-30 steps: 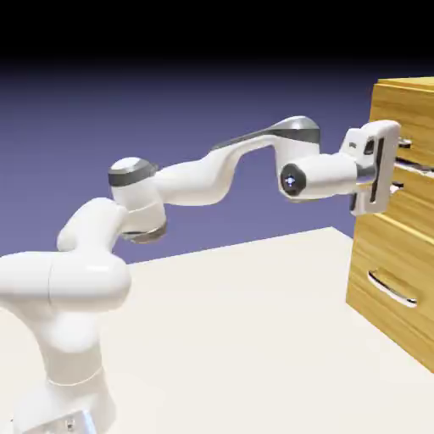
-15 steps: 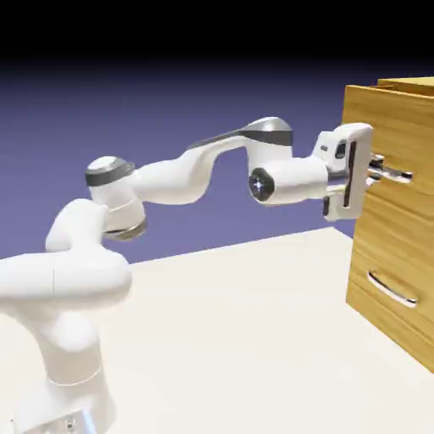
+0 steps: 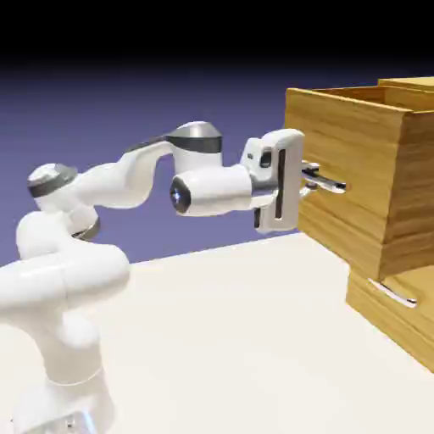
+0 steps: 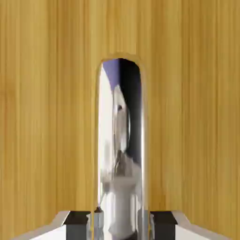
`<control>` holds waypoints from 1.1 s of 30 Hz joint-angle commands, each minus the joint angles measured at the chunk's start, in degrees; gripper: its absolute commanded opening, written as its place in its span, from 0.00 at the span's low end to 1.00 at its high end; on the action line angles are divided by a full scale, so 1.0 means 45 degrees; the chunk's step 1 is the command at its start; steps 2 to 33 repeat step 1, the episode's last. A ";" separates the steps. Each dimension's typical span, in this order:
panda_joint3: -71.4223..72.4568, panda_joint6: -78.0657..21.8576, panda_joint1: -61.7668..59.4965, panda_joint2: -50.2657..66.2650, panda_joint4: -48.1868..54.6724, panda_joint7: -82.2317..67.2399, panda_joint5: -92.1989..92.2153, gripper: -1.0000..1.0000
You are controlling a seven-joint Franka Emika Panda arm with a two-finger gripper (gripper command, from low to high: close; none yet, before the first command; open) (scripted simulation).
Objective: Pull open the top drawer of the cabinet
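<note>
- Since the hand camera sits closest to everything, starting there: the gripper [image 4: 120,224] has its two fingertips [image 4: 78,221] clamped either side of the silver bar handle [image 4: 121,145], so it's closed on that handle, which fills the middle of that view against plain wood grain.
- From the outside camera, the gripper [image 3: 307,178] is right at the front face of the top drawer [image 3: 347,182], gripping the handle [image 3: 326,180] that sticks out of it.
- That drawer hangs well out of the cabinet [image 3: 407,305] toward the arm, open box top visible, so I'd call the pull mostly done, maybe fully.
- What's left, best guess: a bit more travel if any remains, then let go. Can't tell from these shots whether it's at its stop.
- Below the handle, the lower drawer's handle [image 3: 392,292] sits back flush with the cabinet, untouched.
</note>
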 commanded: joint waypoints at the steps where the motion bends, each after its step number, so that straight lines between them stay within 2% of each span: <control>1: -0.0225 -0.0058 0.0397 -0.0163 -0.0462 0.0037 -0.0251 1.00; 33: -0.0225 -0.0058 0.0397 -0.0163 -0.0462 0.0037 -0.0251 1.00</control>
